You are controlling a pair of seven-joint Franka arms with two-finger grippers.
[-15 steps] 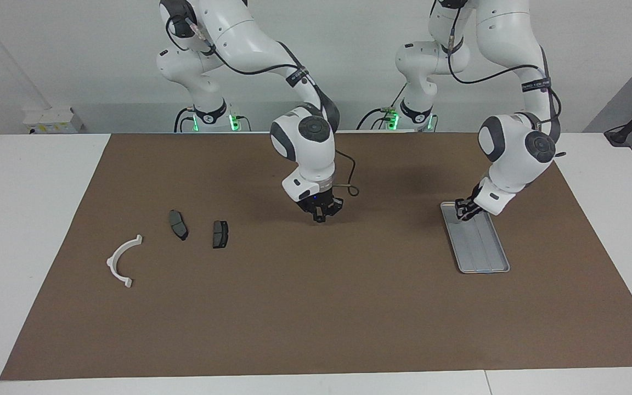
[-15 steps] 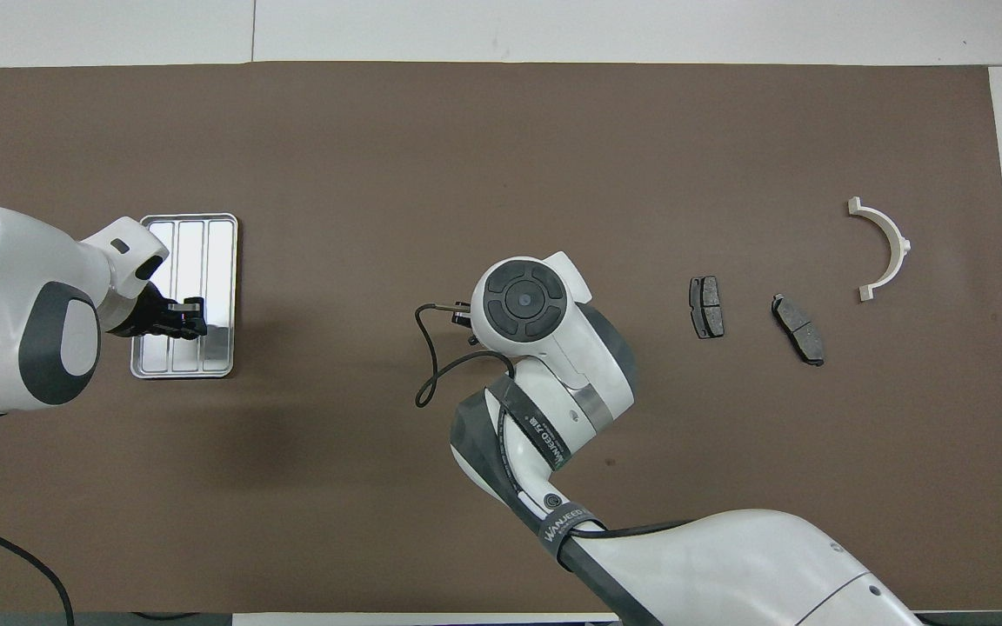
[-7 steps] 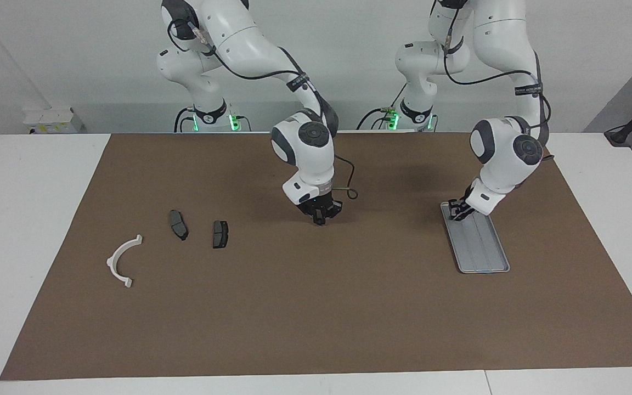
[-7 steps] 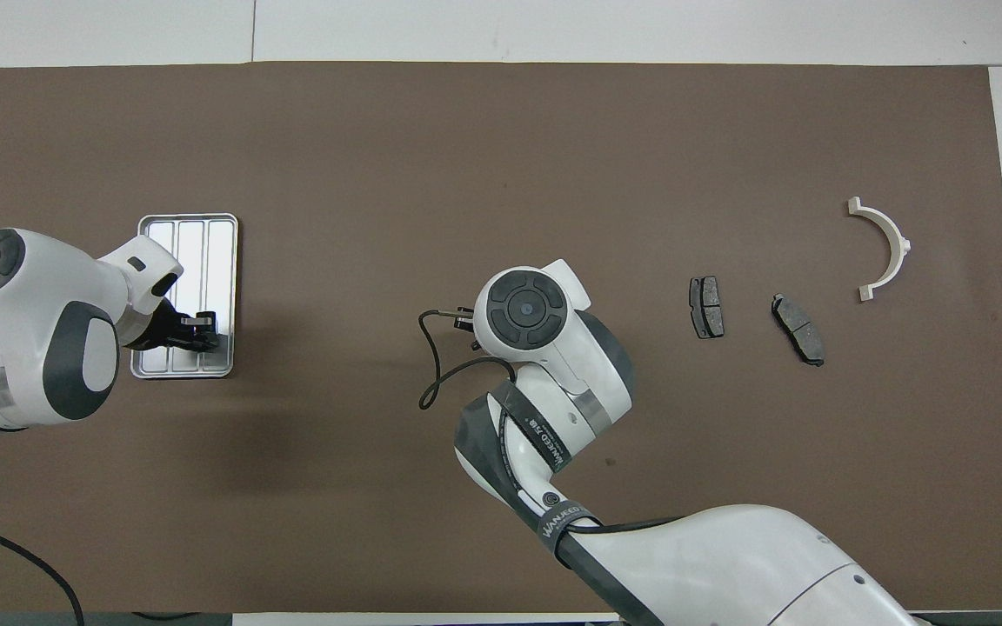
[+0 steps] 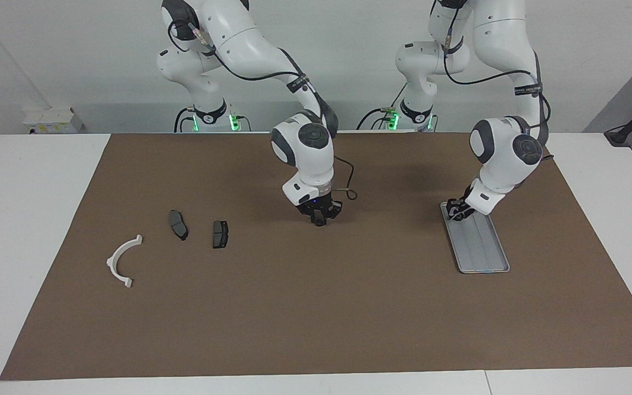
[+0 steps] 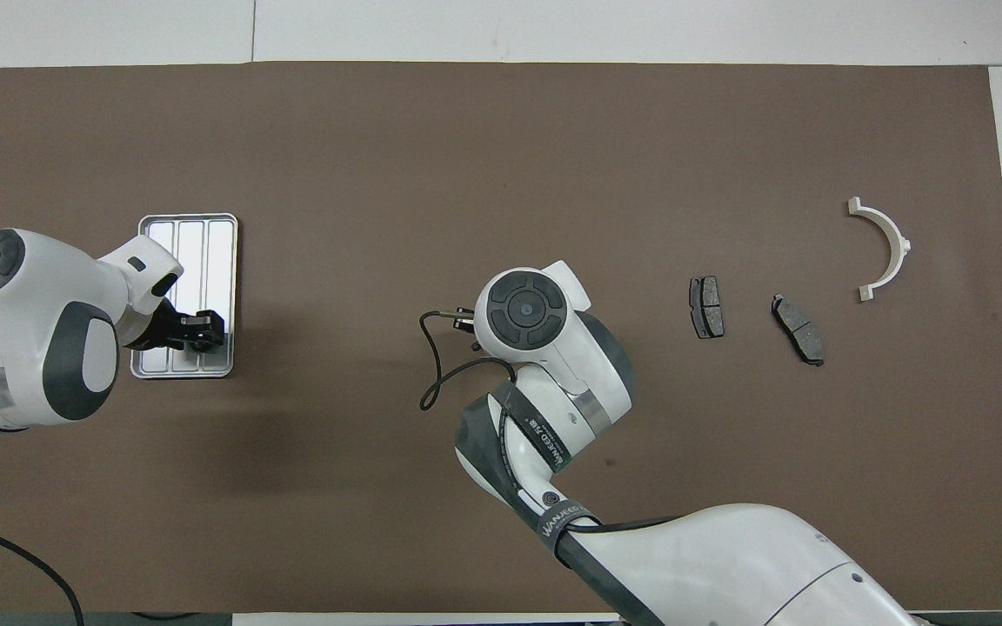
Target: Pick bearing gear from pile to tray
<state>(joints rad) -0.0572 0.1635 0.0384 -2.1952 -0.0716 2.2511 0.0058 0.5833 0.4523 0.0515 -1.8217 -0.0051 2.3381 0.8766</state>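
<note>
- Since no bearing gear can be made out anywhere, its place is unknown. It is not visible in the pile, on the tray, or at either gripper.
- The tray lies at mid-height in the left part of the overhead view, toward the left arm's end of the table. Its visible ribbed floor is bare.
- The left gripper is low over the tray's end nearer to the robots. Whether it is apart, together or clamped on a part cannot be told.
- Risk: a small round part let go here may roll along the ribs, or bounce over the low rim onto the brown mat. The cause would be releasing it so close to the rim.
- The right gripper hangs just above the mat at the frame centre of the facing view. Its state cannot be told either.
- Risk: any part it carries may be lost on the dark mat, where a small black piece is hard to find.
- The pile shows two dark plates and a white bracket, lying apart toward the right arm's end.
- Writing: the right arm has black bands with white lettering that looks like "WANJEE", though it is not fully legible. No other label can be read.
</note>
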